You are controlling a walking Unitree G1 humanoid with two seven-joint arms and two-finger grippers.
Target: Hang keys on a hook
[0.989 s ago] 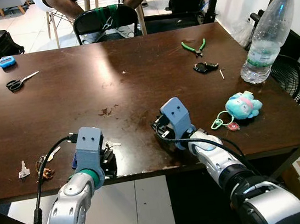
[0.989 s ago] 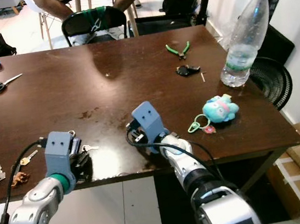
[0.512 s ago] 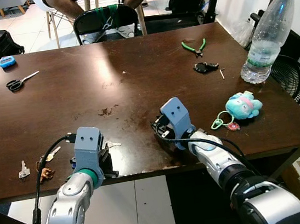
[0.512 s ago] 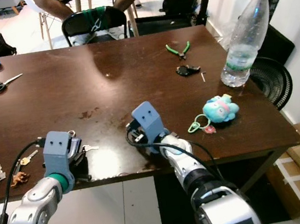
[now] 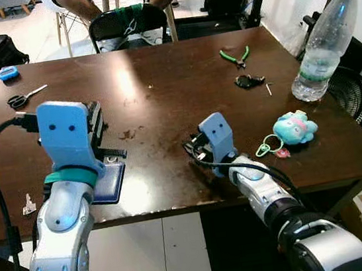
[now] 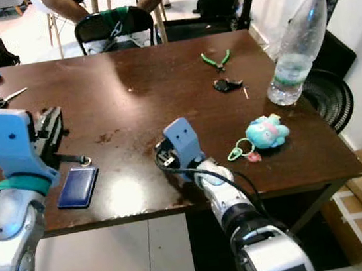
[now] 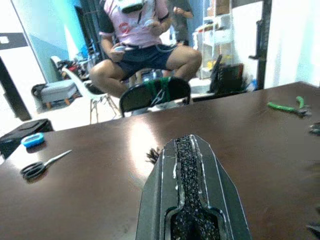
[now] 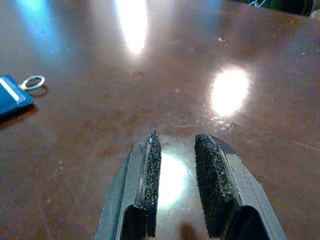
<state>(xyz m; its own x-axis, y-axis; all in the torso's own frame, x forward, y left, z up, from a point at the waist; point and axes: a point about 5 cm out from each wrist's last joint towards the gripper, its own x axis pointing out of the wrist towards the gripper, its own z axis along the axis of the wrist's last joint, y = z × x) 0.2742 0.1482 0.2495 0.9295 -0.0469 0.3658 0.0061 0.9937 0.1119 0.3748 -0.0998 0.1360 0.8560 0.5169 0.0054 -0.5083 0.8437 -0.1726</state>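
Big brown table (image 5: 163,104), no hook anywhere I can spot. My left gripper (image 7: 192,185) is raised over the near left, fingers pressed together, apparently gripping a key. Right gripper (image 8: 177,185) rests mid-table, slightly parted, empty. Blue key fob (image 6: 78,186) lies flat under my left arm. Risk: grabbing air again.

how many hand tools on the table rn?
2. Scissors near the far left corner, beside a small blue object. Green pliers at the far right, just beyond the black key fob. The raised left arm may hide more near the left edge.
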